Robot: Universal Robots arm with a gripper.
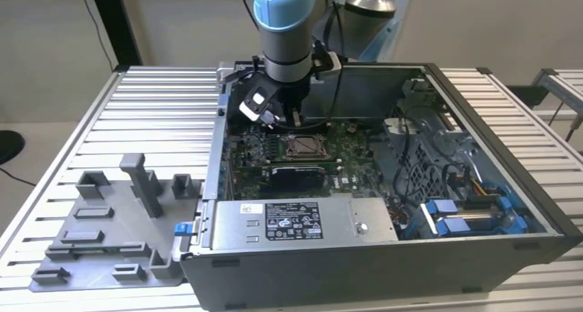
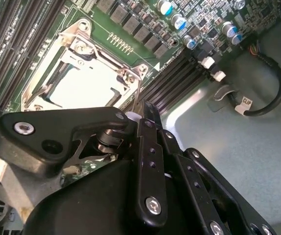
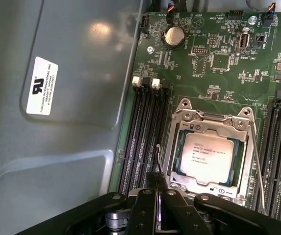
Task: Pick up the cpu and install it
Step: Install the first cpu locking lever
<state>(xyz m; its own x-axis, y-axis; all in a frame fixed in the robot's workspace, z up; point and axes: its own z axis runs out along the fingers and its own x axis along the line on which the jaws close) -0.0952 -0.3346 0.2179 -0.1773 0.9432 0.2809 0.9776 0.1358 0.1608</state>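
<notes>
Quickly, exterior view: gripper (image 1: pixel 273 119) low inside the open case (image 1: pixel 474 257), tips lost against the dark board, just beside the cpu (image 1: pixel 305 147), a small dull square in its socket, detail too fine to read. Grey box (image 1: pixel 301 220) in front; grey tray (image 1: pixel 109 230) on the table at the exterior view's left. Second wrist view: black linkage across the lower half, hiding part of the metal frame (image 2: pixel 89 46); cpu washed out white inside it; looped cable (image 2: pixel 272 93) on the case floor. First wrist view: cpu flat in socket, silvery top, thin green edge, frame around it, lever (image 3: pixel 259 166) along one side. Fingers (image 3: pixel 154 183) pressed together, gripping nothing, by the memory slots (image 3: pixel 142 142), just beside the frame.
</notes>
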